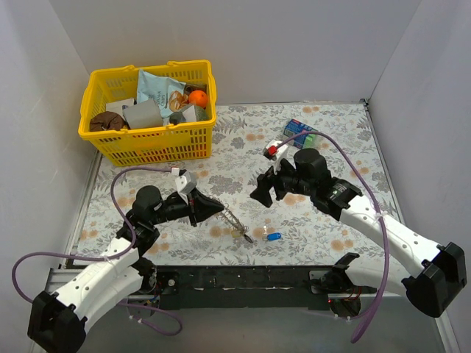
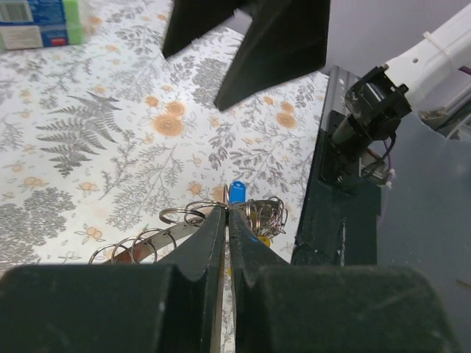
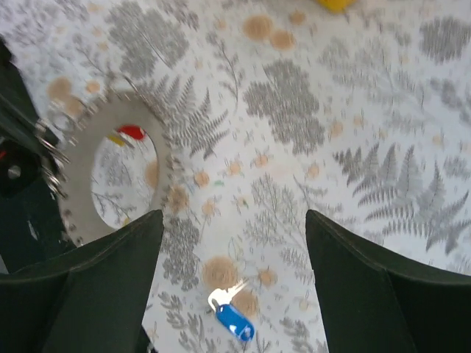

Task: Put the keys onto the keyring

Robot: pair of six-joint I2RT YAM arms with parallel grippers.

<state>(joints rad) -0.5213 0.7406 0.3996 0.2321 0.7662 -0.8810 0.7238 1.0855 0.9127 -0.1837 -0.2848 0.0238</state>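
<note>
My left gripper [image 1: 215,209] is shut on the keyring [image 1: 231,219], a thin ridged metal hoop held on edge well above the mat. In the left wrist view the fingertips [image 2: 215,220] pinch the hoop [image 2: 154,243], with a cluster of small rings [image 2: 268,215] and a yellow key head [image 2: 262,239] beside it. The blue key [image 1: 274,236] lies loose on the mat; it also shows in the right wrist view [image 3: 234,318]. My right gripper [image 1: 263,193] hangs open and empty above it [image 3: 234,217]. The hoop [image 3: 110,118] shows at left there, with red [image 3: 133,132] and yellow key heads inside it.
A yellow basket [image 1: 151,147] full of items stands at the back left. A blue-green packet [image 1: 300,132] lies at the back right. The black front rail [image 1: 243,279] runs just in front of the blue key. White walls close in three sides.
</note>
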